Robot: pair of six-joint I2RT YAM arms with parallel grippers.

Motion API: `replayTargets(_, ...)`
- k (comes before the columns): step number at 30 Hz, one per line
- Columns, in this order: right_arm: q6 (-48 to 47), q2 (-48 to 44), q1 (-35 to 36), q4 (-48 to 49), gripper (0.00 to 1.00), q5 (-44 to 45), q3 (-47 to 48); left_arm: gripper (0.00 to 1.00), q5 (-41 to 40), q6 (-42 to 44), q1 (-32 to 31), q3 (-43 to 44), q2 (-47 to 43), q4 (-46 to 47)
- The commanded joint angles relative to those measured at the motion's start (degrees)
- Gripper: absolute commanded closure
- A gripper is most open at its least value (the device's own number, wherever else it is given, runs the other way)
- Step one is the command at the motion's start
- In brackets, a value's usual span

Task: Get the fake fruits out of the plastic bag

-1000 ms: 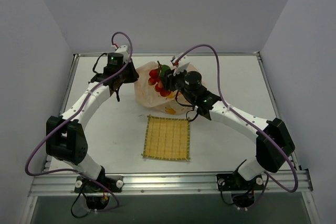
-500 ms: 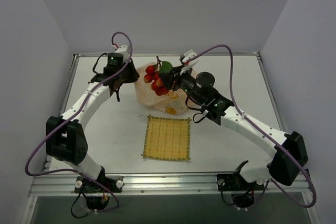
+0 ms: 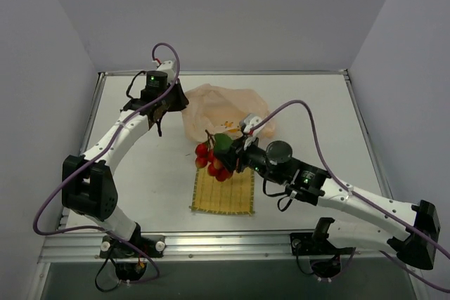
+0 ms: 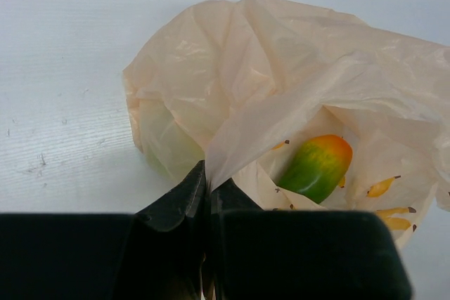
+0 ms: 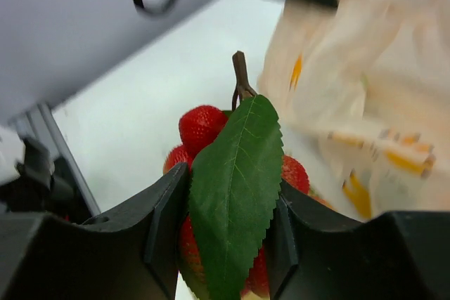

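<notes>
top view: right gripper (image 3: 229,155) hangs over the far-left corner of the mat (image 3: 225,191), jaws closed on the berries (image 3: 213,161). the bunch dangles on its left side, clear of the bag (image 3: 225,107), part over the mat edge and part over bare table (image 3: 140,166); can't tell from here if it touches down. bag lies just beyond, toward the far side, w/ the left gripper (image 3: 161,112) at its left edge. left wrist view: left jaws pinched almost together on a fold of the bag rim, holding the mouth up. the mango (image 4: 316,168) lies inside the open mouth, to the right of those jaws and a bit beyond them. its long axis slants lower-left to upper-right in this view, orange end farther off. a pale green bulge under the plastic just left of the jaws is prob the pear (image 4: 163,144), covered over. right wrist view: right jaws partway closed, clamped on the bunch, green leaf (image 5: 235,194) between the fingers facing the cam, stem up; bag blurred on the right. judgement: berries are out, 2 fruits left inside. the next move turns on the drop spot lying straight under the jaws, so prob just lower and let go. after that the mango looks like the right arm's pick, since the bag sits just beyond it and the left arm is busy w/ the rim.
</notes>
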Motion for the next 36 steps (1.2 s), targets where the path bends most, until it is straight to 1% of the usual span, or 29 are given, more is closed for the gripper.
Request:
replayTargets(1, 5.08, -0.18, 3.78, -1.69, 1.00, 7.26, -6.80, 0.98, -0.19, 0.08, -0.21, 0.94, -3.07, 1.25)
replayTargets(3, 6.24, 0.26, 4.75, -0.19, 1.00, 8.50, -10.04, 0.98, -0.27, 0.08, -0.21, 0.77, -3.24, 1.25)
replayTargets(5, 6.59, 1.39, 4.84, 0.87, 1.00, 10.52, -11.02, 0.98, -0.36, 0.16, -0.30, 0.68, -3.42, 1.33)
replayTargets(11, 4.57, 7.36, 4.84, -0.45, 0.99, 14.91, -10.06, 0.98, -0.27, 0.34, -0.30, 0.94, -3.60, 1.16)
replayTargets(16, 5.19, 13.25, 4.93, 1.48, 0.99, 14.92, -9.89, 0.98, -0.54, 0.60, -0.30, 0.94, -4.04, 1.07)
replayTargets(20, 5.71, 17.56, 5.36, 2.63, 0.96, 14.48, -9.27, 0.98, -0.45, 0.60, -0.30, 0.85, -4.04, 0.98)
replayTargets(25, 5.45, 19.59, 7.82, 3.51, 0.92, 13.78, -7.25, 0.98, -0.36, 0.60, -0.30, 0.77, -4.04, 1.07)
replayTargets(27, 5.27, 19.59, 8.44, 2.11, 0.79, 15.26, -5.94, 0.98, -0.45, 0.52, -0.38, 0.77, -4.04, 1.07)
replayTargets(28, 5.10, 19.25, 8.44, 1.67, 0.70, 15.62, -5.58, 0.98, -0.45, 0.52, -0.39, 0.77, -4.04, 0.98)
replayTargets(29, 4.93, 18.72, 8.53, 1.14, 0.52, 15.62, -5.23, 0.98, -0.54, 0.60, -0.47, 0.77, -4.04, 1.07)
replayTargets(30, 4.92, 18.19, 8.62, -0.08, 0.45, 15.80, -4.62, 0.98, -0.62, 0.69, -0.65, 0.68, -4.04, 0.98)
replayTargets(31, 4.75, 16.71, 8.62, -0.97, 0.40, 15.89, -4.18, 0.98, -0.71, 0.78, -0.65, 0.68, -3.95, 0.98)
replayTargets(32, 4.57, 15.91, 8.53, -1.84, 0.30, 16.15, -3.74, 0.98, -0.89, 0.87, -0.91, 0.68, -3.86, 0.98)
replayTargets(34, 3.87, 13.02, 8.53, -3.96, 0.28, 16.76, -2.42, 0.98, -1.06, 0.95, -1.26, 0.68, -3.69, 0.81)
replayTargets(36, 2.21, 11.43, 8.36, -5.19, 0.29, 17.99, -1.28, 0.98, -1.68, 1.31, -1.79, 0.76, -3.42, 0.54)
